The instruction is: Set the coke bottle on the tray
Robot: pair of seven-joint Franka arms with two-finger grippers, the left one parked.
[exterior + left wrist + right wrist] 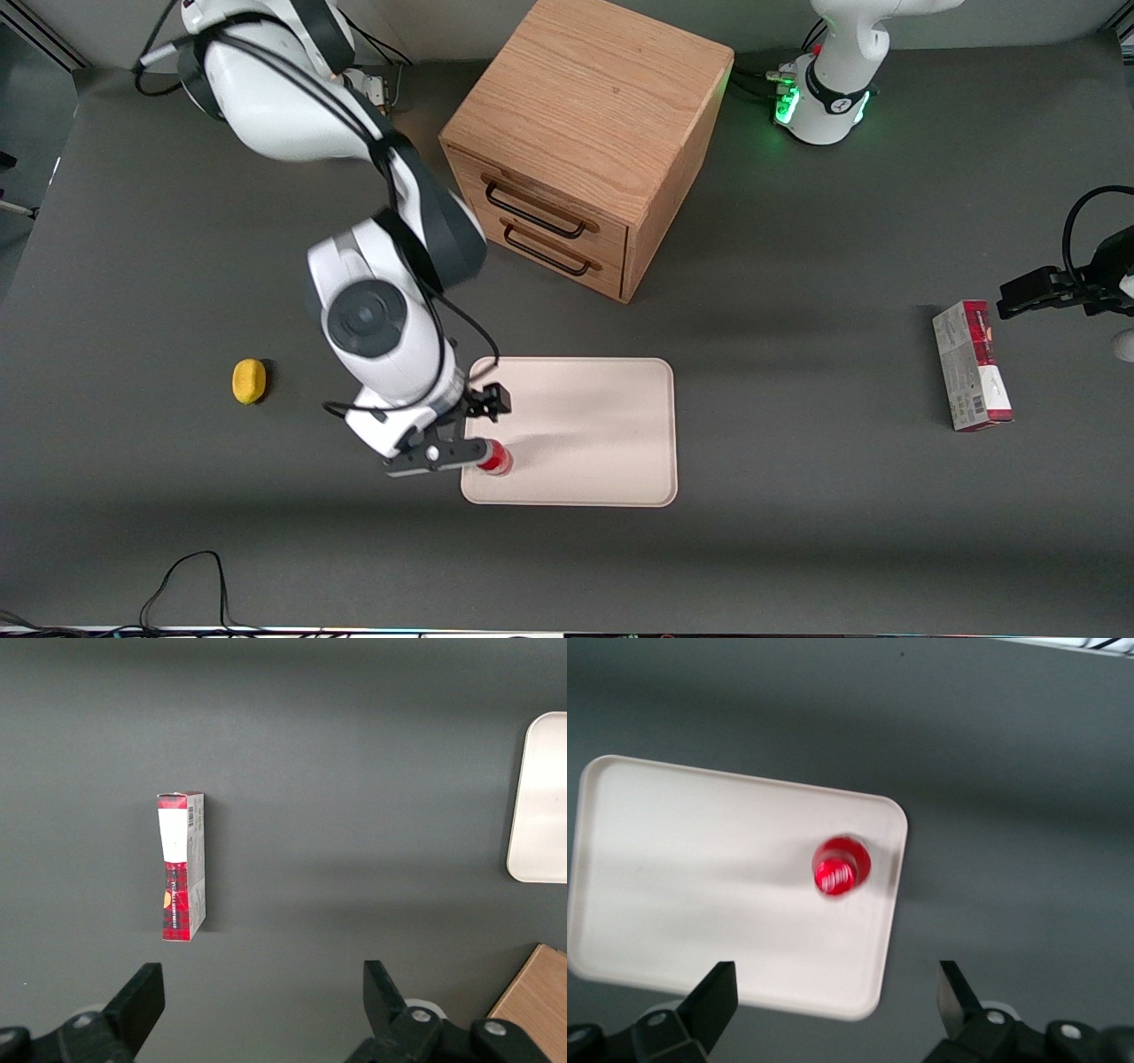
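1. A yellow lemon-like object (249,381) lies on the dark table (797,496), well apart from the jaws, toward the working arm's end.
2. The gripper (483,432) hangs above the tray's corner, its jaws spread wide and holding nothing.
3. The coke bottle (841,865) stands upright on the tray (700,895), below the jaws and free of them.
4. A wooden drawer cabinet (585,142) stands farther from the front camera than the jaws.
5. A red-and-grey carton (972,365) lies toward the parked arm's end.

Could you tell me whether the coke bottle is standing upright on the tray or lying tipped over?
Upright: the coke bottle shows only its round cap from above, on the tray near a corner. The open gripper is above it, not touching.
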